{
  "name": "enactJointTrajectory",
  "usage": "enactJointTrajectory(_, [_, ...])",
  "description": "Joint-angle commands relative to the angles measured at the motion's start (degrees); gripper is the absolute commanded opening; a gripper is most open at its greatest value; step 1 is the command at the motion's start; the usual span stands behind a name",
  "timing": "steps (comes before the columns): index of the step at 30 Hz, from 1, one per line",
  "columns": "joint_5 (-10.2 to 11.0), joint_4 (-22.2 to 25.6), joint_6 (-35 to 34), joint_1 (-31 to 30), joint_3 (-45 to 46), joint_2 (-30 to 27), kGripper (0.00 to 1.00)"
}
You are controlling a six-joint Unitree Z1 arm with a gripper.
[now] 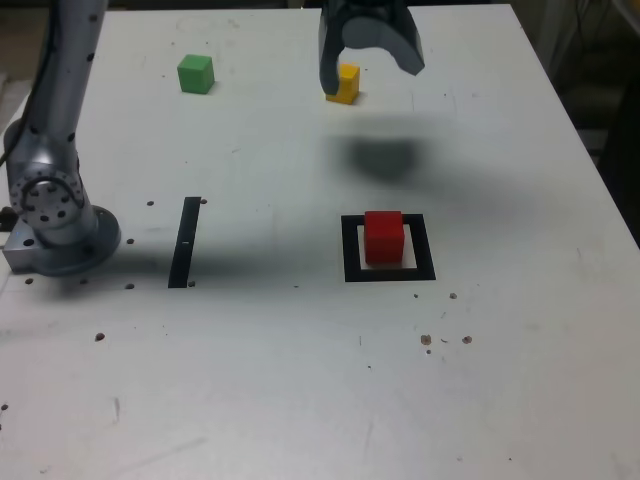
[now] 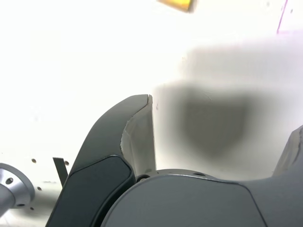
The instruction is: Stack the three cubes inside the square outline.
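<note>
While its jaws stand wide apart with nothing between them, the gripper (image 1: 368, 62) hangs in the air above the far part of the white table (image 1: 300, 380), casting a dark blurred shadow on the surface just nearer the camera. In the exterior view the yellow cube (image 1: 344, 84) sits on the table right behind the gripper, partly hidden by one dark finger, and it is not held; the wrist view catches only a sliver of it (image 2: 177, 4) at the edge of the picture, beyond the open fingers. The green cube (image 1: 196, 73) rests well off toward the exterior view's left, near the far edge and apart from everything else. Nearer the camera, the red cube (image 1: 383, 237) stands upright inside the square outline (image 1: 349, 250), on its pale centre. A narrow black strip (image 1: 185, 243) lies flat on the table toward the exterior view's left of the outline, close to the arm's grey base (image 1: 55, 225).
</note>
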Motion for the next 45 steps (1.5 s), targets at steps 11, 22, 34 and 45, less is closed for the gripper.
enactJointTrajectory(11, [0.2,4.2,9.2,6.4,-7.5,3.7,0.99])
enactJointTrajectory(22, [0.0,6.0,16.3,10.6,-14.2,9.4,0.99])
enactJointTrajectory(34, [0.6,6.0,20.0,13.4,-17.4,12.7,0.99])
enactJointTrajectory(45, [1.1,5.2,25.5,14.9,-17.9,14.1,0.99])
